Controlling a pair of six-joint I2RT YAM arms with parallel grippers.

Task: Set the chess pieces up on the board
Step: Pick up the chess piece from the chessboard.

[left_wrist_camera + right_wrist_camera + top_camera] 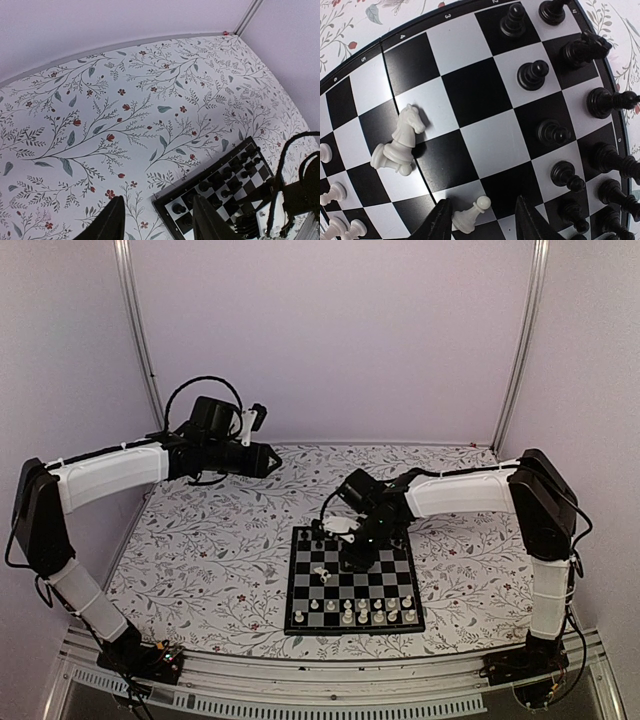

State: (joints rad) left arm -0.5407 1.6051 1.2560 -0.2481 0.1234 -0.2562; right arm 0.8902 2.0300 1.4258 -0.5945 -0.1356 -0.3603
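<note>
The chessboard (390, 582) lies on the floral table in front of the arms, with cream-white pieces along its near rows and black pieces at its far rows. My right gripper (482, 220) is open and hovers low over the board's middle (352, 552). A fallen white pawn (468, 215) lies between its fingers, close to the left finger. A white knight (407, 130) and another white piece (390, 159) lie tipped over to its left. Black pieces (532, 75) stand along the right. My left gripper (157, 220) is open and empty, high above the table's far left (268, 458).
The board's far corner with black pieces (220, 182) shows in the left wrist view, beside the right arm (295, 190). The floral tablecloth (220, 540) surrounds the board. Pale walls and metal posts (135, 330) enclose the table.
</note>
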